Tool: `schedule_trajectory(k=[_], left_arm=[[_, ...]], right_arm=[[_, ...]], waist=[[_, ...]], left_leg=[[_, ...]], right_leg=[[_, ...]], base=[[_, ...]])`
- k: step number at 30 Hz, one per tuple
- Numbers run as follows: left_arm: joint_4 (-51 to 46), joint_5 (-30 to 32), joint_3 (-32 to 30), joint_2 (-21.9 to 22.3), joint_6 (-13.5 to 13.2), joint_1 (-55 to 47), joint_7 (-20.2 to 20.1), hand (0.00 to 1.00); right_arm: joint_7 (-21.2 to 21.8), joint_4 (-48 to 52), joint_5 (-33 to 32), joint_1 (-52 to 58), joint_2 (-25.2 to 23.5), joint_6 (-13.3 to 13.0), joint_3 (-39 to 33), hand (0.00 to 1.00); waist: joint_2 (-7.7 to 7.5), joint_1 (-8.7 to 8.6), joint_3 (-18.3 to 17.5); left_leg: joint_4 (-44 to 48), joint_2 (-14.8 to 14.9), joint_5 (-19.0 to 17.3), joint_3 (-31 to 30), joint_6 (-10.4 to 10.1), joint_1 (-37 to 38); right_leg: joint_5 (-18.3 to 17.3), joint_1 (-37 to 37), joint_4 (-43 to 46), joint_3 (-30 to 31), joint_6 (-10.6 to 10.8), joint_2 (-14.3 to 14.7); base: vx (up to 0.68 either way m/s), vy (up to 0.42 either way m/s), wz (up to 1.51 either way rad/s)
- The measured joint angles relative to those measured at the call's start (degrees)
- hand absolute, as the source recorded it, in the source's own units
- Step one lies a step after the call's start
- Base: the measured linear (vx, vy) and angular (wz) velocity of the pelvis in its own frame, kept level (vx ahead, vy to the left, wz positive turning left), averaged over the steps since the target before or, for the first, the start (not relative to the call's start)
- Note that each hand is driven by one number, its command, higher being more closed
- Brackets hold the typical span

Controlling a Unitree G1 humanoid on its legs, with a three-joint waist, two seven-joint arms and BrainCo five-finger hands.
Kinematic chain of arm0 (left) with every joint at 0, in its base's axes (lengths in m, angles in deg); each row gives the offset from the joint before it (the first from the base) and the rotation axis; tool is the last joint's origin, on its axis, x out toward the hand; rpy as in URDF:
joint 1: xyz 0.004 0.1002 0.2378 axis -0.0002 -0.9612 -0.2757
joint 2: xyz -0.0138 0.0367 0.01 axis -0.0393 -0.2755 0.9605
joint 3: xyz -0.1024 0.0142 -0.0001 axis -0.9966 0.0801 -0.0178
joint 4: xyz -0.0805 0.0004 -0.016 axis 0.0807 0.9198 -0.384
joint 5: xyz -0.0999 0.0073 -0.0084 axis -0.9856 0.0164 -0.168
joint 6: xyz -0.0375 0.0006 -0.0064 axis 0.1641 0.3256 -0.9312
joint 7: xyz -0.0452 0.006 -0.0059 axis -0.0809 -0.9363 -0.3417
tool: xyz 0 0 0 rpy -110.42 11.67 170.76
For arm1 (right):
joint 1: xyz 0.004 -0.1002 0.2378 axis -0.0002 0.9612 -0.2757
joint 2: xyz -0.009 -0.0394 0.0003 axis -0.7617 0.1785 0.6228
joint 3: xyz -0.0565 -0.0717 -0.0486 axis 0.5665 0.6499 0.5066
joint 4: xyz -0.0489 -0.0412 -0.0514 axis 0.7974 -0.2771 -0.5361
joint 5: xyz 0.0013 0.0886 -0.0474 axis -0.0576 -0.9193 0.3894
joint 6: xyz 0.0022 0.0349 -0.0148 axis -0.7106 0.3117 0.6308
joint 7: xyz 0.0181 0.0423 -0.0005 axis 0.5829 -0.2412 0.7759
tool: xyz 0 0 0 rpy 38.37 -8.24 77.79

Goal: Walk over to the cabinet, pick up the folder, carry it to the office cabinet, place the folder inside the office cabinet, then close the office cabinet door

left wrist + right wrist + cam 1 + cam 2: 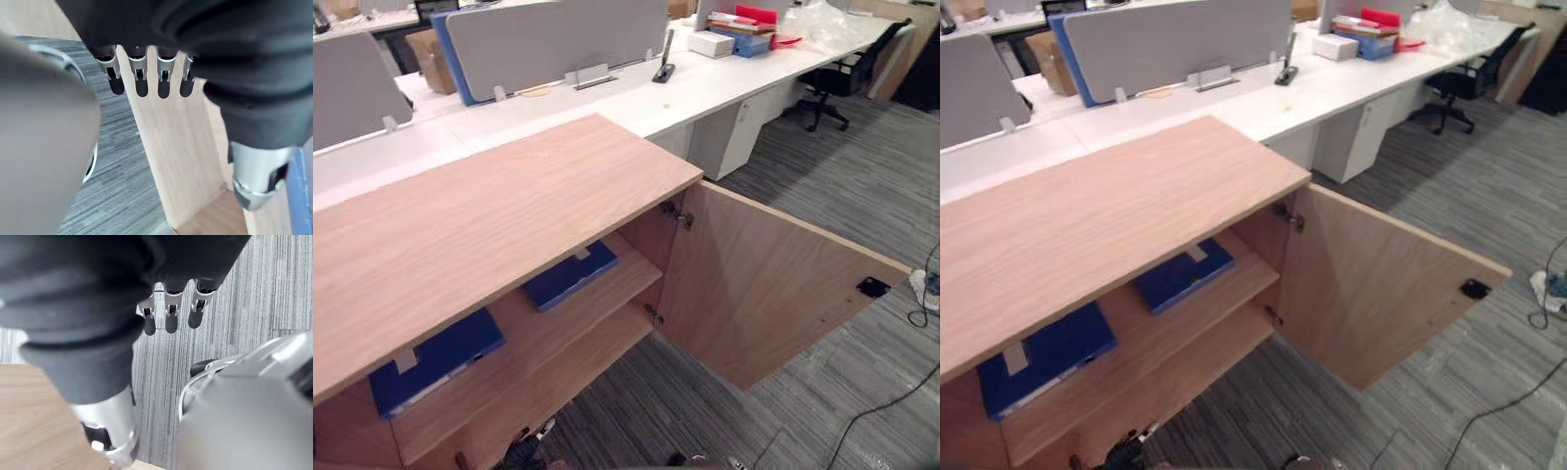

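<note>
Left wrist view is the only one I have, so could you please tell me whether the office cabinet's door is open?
Observer: Yes, the cabinet door stands wide open, swung out over the grey carpet.
Operator: Thank you. Is there anything inside?
Observer: Two blue folders lie flat on the upper shelf: one near the hinge side, the other farther to the robot's left.
Operator: And is the right hand carrying something?
Observer: No, the right hand hangs over the carpet with straight fingers, holding nothing.
</note>
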Motion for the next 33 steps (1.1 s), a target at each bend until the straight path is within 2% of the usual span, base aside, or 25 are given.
schedule_trajectory(k=[1, 2, 3, 4, 5, 8, 12, 17, 20, 22, 24, 26, 28, 31, 33], left_arm=[[-0.4, -0.5, -1.4, 0.5, -0.1, -0.4, 0.0, 0.0], [-0.6, -0.5, -2.0, 0.6, -0.1, -0.7, 0.0, 0.0], [-0.6, -0.5, -2.3, 1.1, 0.0, -1.1, 0.0, 0.0], [-0.7, -0.5, -2.9, 1.5, -0.4, -1.2, 0.0, 0.0], [-0.6, -0.4, -3.5, 1.5, -0.3, -1.1, -0.1, 0.0], [-0.1, 0.1, -3.9, 1.4, -0.1, -1.4, -0.1, 0.0], [0.7, 0.3, -3.8, 1.1, -0.1, -1.4, -0.1, 0.0], [0.5, 0.6, -1.1, 1.8, -0.1, -1.2, -0.1, 0.0], [0.4, 0.6, 0.3, 3.5, -0.1, -0.9, -0.1, 0.0], [0.5, 0.6, 1.1, 3.4, 0.0, -0.9, -0.2, 0.0], [0.5, 0.7, 1.9, 3.1, 0.1, -1.1, -0.2, 0.0], [0.5, 0.9, 2.8, 2.9, 0.2, -0.9, -0.3, 0.0], [0.5, 1.3, 2.3, 2.8, 0.4, -0.6, -0.3, 0.0], [0.5, 1.7, 0.8, 2.3, 0.5, -0.8, -0.2, 0.0], [0.4, 1.4, 0.1, 2.3, 0.5, -0.8, -0.2, 0.0]], right_arm=[[0.1, 0.0, 0.0, -0.6, 0.2, -0.3, 0.3, 0.0], [0.1, 0.1, 0.0, -0.7, 0.0, -0.4, 0.7, 0.0], [0.3, 0.2, 0.1, -0.7, 0.0, -0.7, 1.6, 0.0], [0.3, 0.1, 0.1, -0.7, 0.2, -0.7, 1.9, 0.0], [0.4, 0.0, 0.1, -0.7, 0.3, -0.7, 1.8, 0.0], [0.4, -0.1, 0.1, -0.5, 0.1, -0.6, 0.2, 0.0], [0.5, -1.3, 0.2, -0.7, 0.0, -0.7, -0.1, 0.0], [1.0, -1.2, 2.0, -0.8, 0.7, -0.5, 0.0, 0.0], [1.2, -1.0, 3.9, -2.1, 2.6, -0.1, 0.5, 0.0], [1.3, -0.9, 4.6, -2.1, 3.4, 0.0, 0.5, 0.0], [1.3, -0.5, 4.6, -1.7, 3.5, 0.4, 1.1, 0.0], [1.3, 0.1, 4.6, -1.7, 3.5, 0.4, 2.5, 0.0], [1.3, 0.0, 4.6, -2.2, 3.6, 0.5, 2.8, 0.0], [1.3, 0.0, 4.6, -2.2, 3.1, 0.6, 2.8, 0.0], [1.3, 0.0, 4.5, -2.4, 2.9, 0.6, 2.8, 0.0]], waist=[[0.77, 0.68, 0.1], [0.71, 0.79, -0.3], [0.61, 0.16, -0.7], [0.6, 0.24, -0.7], [0.59, -0.06, -0.6], [0.97, -0.14, -0.9], [1.17, -0.18, -1.6], [2.49, -0.24, -1.7], [4.98, -0.07, -1.3], [5.21, -0.38, -0.8], [4.85, -0.45, -0.6], [4.33, -0.54, -0.6], [4.59, -0.4, 0.0], [3.8, -0.23, 0.4], [3.71, -0.04, 0.5]], left_leg=[[-3.4, -2.5, 2.2, -3.9, 1.5, 0.1], [-5.2, -3.3, 2.2, -3.5, 1.2, 1.3], [-8.7, -5.2, 2.6, -3.1, 0.7, 2.4], [-10.5, -6.3, 3.8, -1.9, 1.3, 3.0], [-12.0, -7.8, 5.3, -1.3, 3.6, 3.7], [-14.3, -9.6, 6.0, -2.3, 4.6, 5.4], [-16.5, -9.8, 6.1, -2.7, 4.6, 8.5], [-17.6, -9.5, 6.1, -3.1, 4.6, 11.4], [-18.9, -9.0, 6.4, -0.7, 5.0, 11.7], [-18.8, -9.9, 6.5, -0.2, 5.2, 13.3], [-18.9, -10.5, 6.6, -0.1, 5.3, 14.1], [-19.3, -11.2, 6.6, 0.4, 5.3, 14.2], [-19.7, -11.2, 6.6, 1.8, 5.3, 13.6], [-19.7, -9.6, 6.3, 2.3, 4.9, 13.4], [-19.3, -8.6, 6.1, 2.7, 4.5, 12.8]], right_leg=[[0.7, -0.6, -0.6, 2.7, 1.2, 0.8], [1.7, -0.1, -2.5, 3.8, 2.0, 1.4], [3.4, 0.7, -5.6, 4.7, 2.4, 1.4], [4.4, 0.4, -6.8, 5.1, 2.3, 1.1], [6.5, 0.6, -9.2, 6.6, 3.6, 0.6], [7.3, 2.2, -11.9, 7.5, 3.7, 0.5], [7.3, 5.4, -15.0, 7.5, 3.7, 1.3], [7.2, 6.1, -14.3, 7.0, 3.7, 1.7], [4.8, 0.0, -4.0, 2.6, 1.7, 0.2], [2.8, -2.3, 3.2, 0.7, 0.9, -2.0], [2.5, -2.7, 5.0, -0.1, 1.2, -3.0], [2.6, -2.6, 2.9, -0.3, 1.9, -3.2], [5.2, -1.0, -4.2, -0.3, 4.2, -1.5], [9.2, 2.2, -13.0, -0.2, 2.7, 2.1], [10.1, 2.5, -15.5, 0.2, 2.2, 3.5]], base=[[0.0, 0.201, -1.2], [0.08, 0.165, -0.93], [0.13, 0.108, -0.52], [0.22, 0.133, -0.42], [0.18, 0.11, -0.34], [0.19, 0.078, -0.2], [0.21, 0.03, -0.09], [0.11, 0.029, -0.21], [0.0, 0.059, -0.54], [-0.01, 0.076, -0.36], [-0.06, 0.107, -0.23], [-0.07, 0.101, -0.21], [-0.08, 0.037, -0.31], [-0.14, -0.062, -0.17], [-0.12, -0.109, -0.16]])
